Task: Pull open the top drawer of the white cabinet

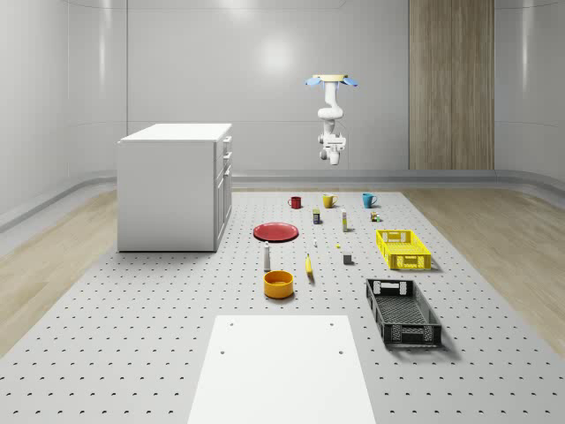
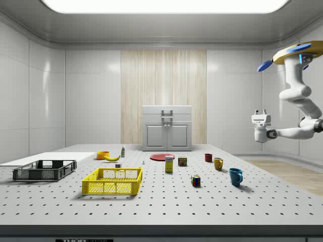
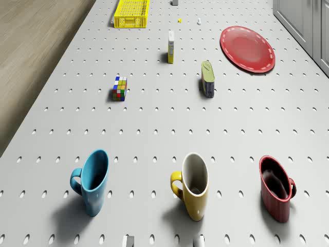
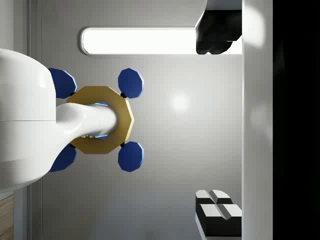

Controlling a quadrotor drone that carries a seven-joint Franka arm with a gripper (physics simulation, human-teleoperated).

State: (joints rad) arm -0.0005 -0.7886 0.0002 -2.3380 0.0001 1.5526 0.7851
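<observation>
1. Whole-scene view: the drone (image 1: 332, 81) hovers high above the far end of the perforated tabletop (image 1: 132, 336), roughly over the row of mugs, with its white arm (image 1: 330, 113) hanging down and the tool (image 1: 334, 160) at its tip well above the surface. The white cabinet (image 1: 175, 185) stands at the tabletop's left side in this view, its top drawer (image 1: 226, 145) shut and facing right; the tool is well apart from it, off to the right and slightly lower than the cabinet's top. A red plate (image 1: 276, 231), an orange bowl (image 1: 278, 283), a yellow crate (image 1: 403, 248) and a black crate (image 1: 403, 311) lie across the surface.

2. Side view: the drone (image 2: 292, 53) hangs near the picture's right edge, the arm bending down and back toward the left, ending at the tool (image 2: 261, 114) (pointing upward here). The cabinet (image 2: 167, 128) sits far back at the centre, drawer front (image 2: 167, 111) closed, well apart from the tool.

3. Drone view: a blue mug (image 3: 92, 181), a yellow mug (image 3: 193, 186) and a red mug (image 3: 276, 188) stand in a row below the drone; the cabinet's lower edge (image 3: 303, 25) shows beside the red plate (image 3: 247, 48).

4. Wrist view: the camera looks up at the drone's underside (image 4: 102, 120), and the two fingertips (image 4: 218, 210) stand spread wide apart, holding nothing.
</observation>
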